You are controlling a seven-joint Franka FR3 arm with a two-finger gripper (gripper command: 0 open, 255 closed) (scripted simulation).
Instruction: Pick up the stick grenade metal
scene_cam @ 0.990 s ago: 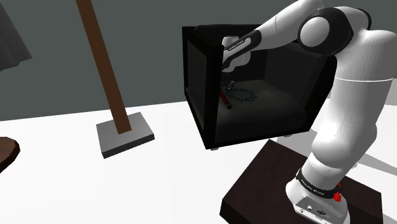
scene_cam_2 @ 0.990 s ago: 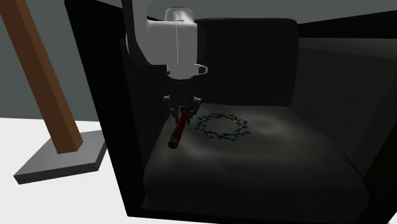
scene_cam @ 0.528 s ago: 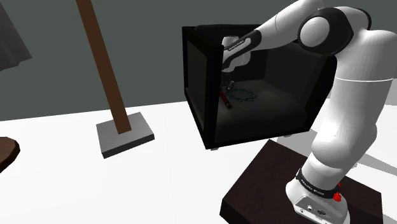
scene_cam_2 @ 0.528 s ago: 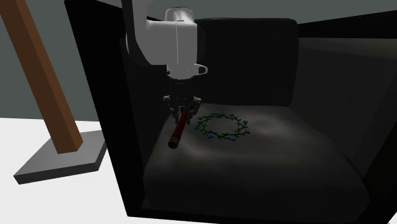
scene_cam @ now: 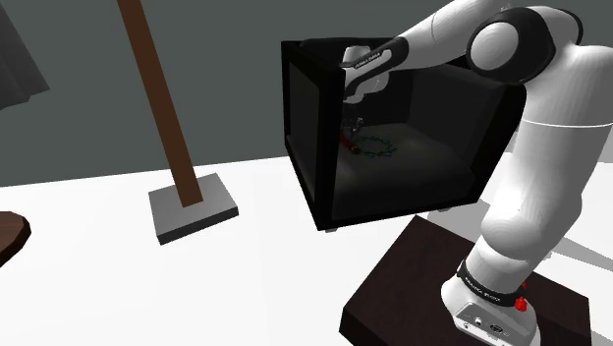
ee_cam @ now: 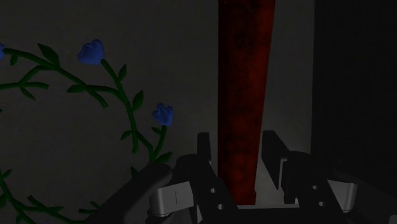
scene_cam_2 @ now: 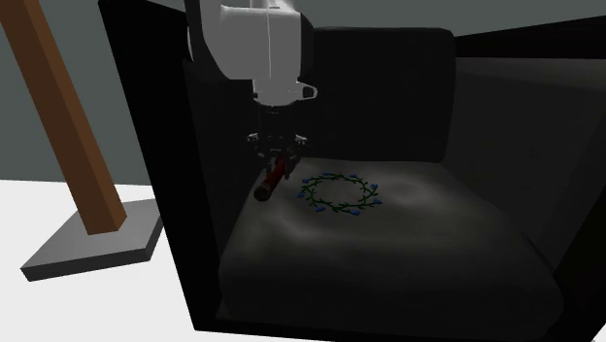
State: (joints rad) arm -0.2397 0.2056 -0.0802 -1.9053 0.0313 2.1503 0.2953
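— Where's the grenade?
— Clamped in my claw, left of centre in the second exterior view, beside the wreath.
— How will it handle?
— Stiff, I'd guess; I'm holding it near one end, so it may swing.

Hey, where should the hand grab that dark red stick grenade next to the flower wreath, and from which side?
By the narrower end of its shaft, from straight above, closing across its width. The stick grenade is long and slim, and the hand clasps it there, apart from the flower wreath.
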